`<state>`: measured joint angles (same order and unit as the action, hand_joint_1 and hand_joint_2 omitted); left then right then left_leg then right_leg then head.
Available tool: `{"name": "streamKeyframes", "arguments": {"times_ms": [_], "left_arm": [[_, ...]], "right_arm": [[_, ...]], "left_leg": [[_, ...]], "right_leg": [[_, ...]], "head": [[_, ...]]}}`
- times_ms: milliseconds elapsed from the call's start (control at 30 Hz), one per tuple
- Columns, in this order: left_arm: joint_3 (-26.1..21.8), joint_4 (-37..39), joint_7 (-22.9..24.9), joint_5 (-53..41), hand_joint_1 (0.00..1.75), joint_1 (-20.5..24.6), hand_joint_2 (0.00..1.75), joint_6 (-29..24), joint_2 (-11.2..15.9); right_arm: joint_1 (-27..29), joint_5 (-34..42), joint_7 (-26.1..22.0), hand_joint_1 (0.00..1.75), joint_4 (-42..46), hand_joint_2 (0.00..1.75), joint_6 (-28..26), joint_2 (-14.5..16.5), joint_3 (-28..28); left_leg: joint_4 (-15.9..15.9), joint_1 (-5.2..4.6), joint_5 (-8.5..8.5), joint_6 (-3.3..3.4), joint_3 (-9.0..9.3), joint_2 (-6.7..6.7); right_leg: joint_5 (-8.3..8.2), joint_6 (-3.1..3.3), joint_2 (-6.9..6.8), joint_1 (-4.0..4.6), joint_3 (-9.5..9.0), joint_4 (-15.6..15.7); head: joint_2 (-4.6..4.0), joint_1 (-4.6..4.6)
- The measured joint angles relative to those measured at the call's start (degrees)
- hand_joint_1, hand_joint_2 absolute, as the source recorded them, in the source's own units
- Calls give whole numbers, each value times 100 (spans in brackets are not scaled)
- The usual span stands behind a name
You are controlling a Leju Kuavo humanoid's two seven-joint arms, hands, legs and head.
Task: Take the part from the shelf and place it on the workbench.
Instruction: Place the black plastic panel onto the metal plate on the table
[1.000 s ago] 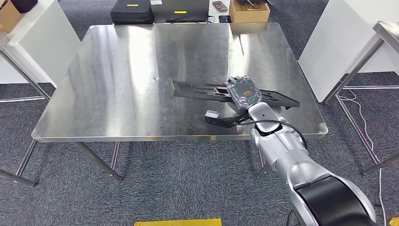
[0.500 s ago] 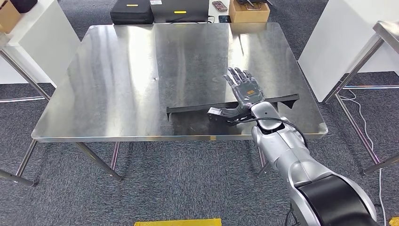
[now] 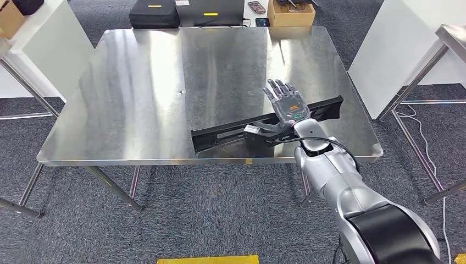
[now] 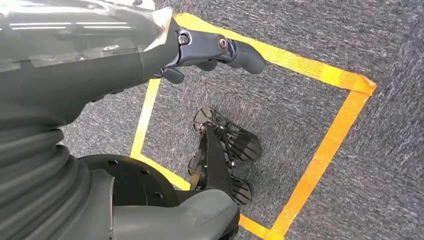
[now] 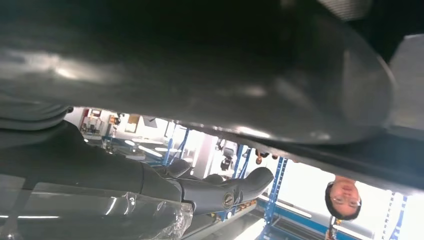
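one long black part (image 3: 231, 131) lies flat on the steel surface (image 3: 137, 93) under the right hand (image 3: 287, 107), fingers (image 3: 277, 88) spread apart holding nothing, which should lift straight up without nudging it.

The part (image 3: 231, 131) lies on the workbench (image 3: 143, 93), near its front edge
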<state>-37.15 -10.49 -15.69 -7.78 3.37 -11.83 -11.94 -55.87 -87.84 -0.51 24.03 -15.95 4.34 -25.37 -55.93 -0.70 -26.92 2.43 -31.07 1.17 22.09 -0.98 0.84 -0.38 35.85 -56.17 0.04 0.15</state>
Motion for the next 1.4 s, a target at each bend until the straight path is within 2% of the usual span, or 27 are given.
{"name": "streamKeyframes", "arguments": {"times_ms": [200, 733, 1400], "left_arm": [[-56, 0, -1, 61, 0, -1, 175, -73, -5], [-148, 0, -2, 68, 0, 6, 175, -200, -6], [-148, 0, -7, 50, 0, 19, 175, -273, -6]], "right_arm": [[-12, -55, 340, 0, -44, 0, -28, -199, 182], [-37, -83, 690, 0, -139, 0, -203, -944, 793], [-23, -142, 779, 0, -194, 0, -288, -1209, 981]], "left_leg": [[-1, -3, 0, 1, 1, 1], [-4, -11, -3, 5, 1, 0], [-4, -16, -5, 8, 3, -1]], "right_leg": [[0, 0, -1, -3, -2, 1], [0, -1, 1, -14, -4, 1], [0, -1, 3, -16, -4, 1]], "head": [[0, 1], [0, 0], [0, -1]]}}
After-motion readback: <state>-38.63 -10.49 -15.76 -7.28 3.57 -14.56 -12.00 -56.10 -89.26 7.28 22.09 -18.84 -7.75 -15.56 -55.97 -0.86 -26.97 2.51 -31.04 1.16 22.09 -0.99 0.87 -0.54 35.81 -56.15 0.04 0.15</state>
